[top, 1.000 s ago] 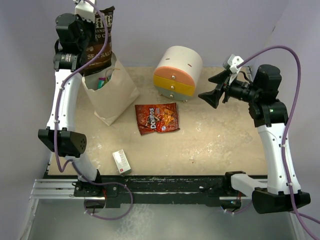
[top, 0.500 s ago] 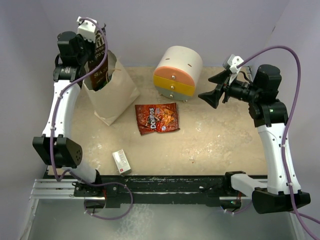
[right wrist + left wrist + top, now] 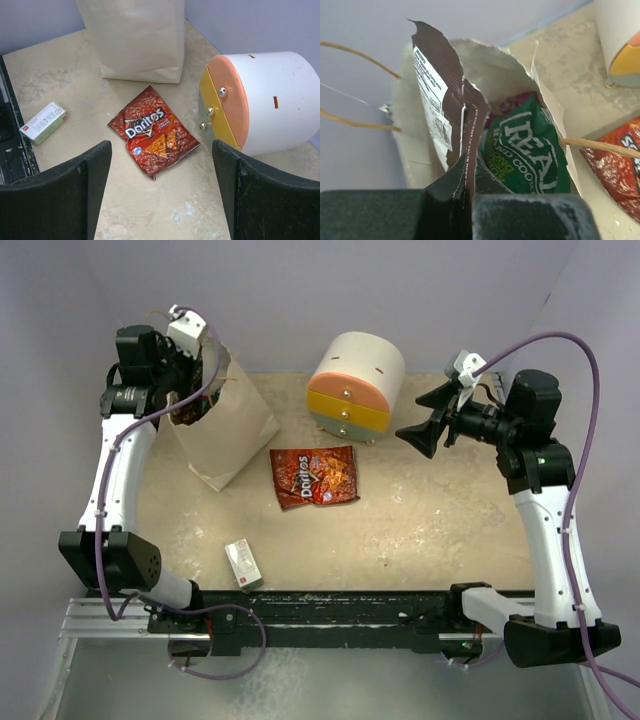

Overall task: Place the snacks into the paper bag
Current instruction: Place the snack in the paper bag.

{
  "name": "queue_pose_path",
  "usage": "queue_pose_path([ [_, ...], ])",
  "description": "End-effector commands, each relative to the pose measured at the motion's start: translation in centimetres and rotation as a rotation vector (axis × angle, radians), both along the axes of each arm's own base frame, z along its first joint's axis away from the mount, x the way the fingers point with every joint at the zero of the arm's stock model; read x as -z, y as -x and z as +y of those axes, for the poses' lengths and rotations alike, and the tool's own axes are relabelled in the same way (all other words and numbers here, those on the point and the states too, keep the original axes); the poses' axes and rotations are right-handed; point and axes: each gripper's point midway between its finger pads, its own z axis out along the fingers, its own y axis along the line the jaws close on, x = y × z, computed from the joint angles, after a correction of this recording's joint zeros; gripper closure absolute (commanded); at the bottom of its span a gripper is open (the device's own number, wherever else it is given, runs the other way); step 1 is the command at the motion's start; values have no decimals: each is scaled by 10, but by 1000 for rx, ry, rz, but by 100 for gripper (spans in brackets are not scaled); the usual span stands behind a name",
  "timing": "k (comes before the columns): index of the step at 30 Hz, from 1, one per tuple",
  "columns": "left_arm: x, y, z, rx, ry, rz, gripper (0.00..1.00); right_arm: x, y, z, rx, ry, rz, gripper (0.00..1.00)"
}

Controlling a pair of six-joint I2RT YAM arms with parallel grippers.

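My left gripper is clamped on the folded edge of a dark brown chip bag. The bag is glossy and creased, and its white back panel carries print too small to read. It stands upright above my fingers, in the mouth of the paper bag.

Inside the paper bag, just right of the brown one, lies a green packet lettered "REAL" in white, with part of "HAND COOKED" beneath. A purple packet shows behind it.

The paper bag is matte cream-tan and stands at the table's far left. One thin string handle loops off its right wall.

My right gripper hangs with its fingers spread wide and holds nothing. It is well apart from the paper bag.

Below it a crinkled red-brown packet marked "Doritos" lies flat on the mottled beige table. It sits between the paper bag and a round white drawer unit with orange and yellow fronts and metal knobs. A small white box lies near the front edge.
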Motion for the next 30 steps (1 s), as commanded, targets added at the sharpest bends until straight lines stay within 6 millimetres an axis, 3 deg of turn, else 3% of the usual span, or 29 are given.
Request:
queue_pose_path([
  [1,35,5,-10,38,58,154,100,-10,6,2,-25,-18,-39,17],
  [8,73,12,-29,112,139,334,99,-10,8,2,-26,-17,-44,16],
  [11,77,14,-34,133,155,368,96,-9,8,2,-28,-19,-40,16],
  [15,56,20,-44,190,180,325,85,-9,8,2,-28,-20,-40,16],
  [22,19,28,-48,246,149,259,48,-9,7,2,-27,-20,-40,16],
  [30,-20,36,-37,230,58,156,31,-8,6,1,-26,-22,-40,15],
])
